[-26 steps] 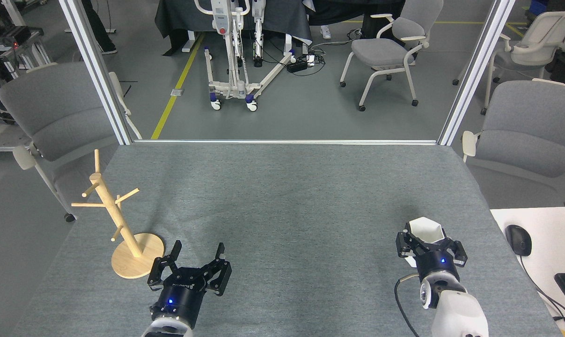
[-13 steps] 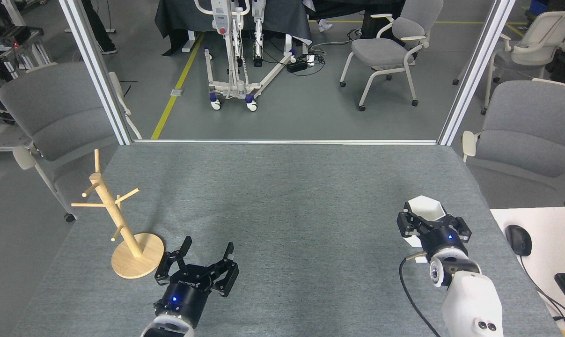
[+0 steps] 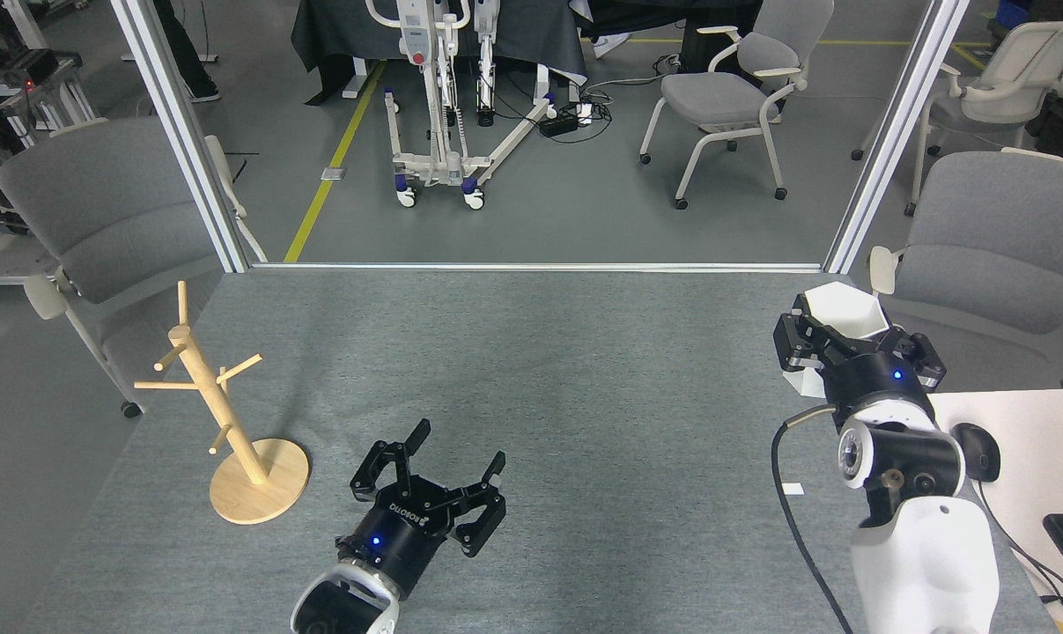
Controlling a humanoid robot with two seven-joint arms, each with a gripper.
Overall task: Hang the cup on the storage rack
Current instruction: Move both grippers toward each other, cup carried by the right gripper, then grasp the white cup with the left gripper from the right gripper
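The white faceted cup (image 3: 835, 321) is held up off the table at the right, its hexagonal mouth facing up. My right gripper (image 3: 852, 343) is shut on it, black fingers clamped around its body; the handle is hidden. At the table's left stands the storage rack (image 3: 232, 423), a light wooden post with thin angled pegs on a round disc base. My left gripper (image 3: 456, 449) hovers well above the table near the front centre, right of the rack's base, fingers spread open and holding nothing.
The grey felt table (image 3: 531, 370) ends at a metal-framed far edge. A white desk (image 3: 1024, 423) with a black mouse (image 3: 980, 453) and keyboard corner adjoins the right side. Grey chairs stand beside both table sides.
My right gripper has lifted the cup up and away from the table surface, rising in the view. My left gripper has shifted right and forward, away from the rack's base.
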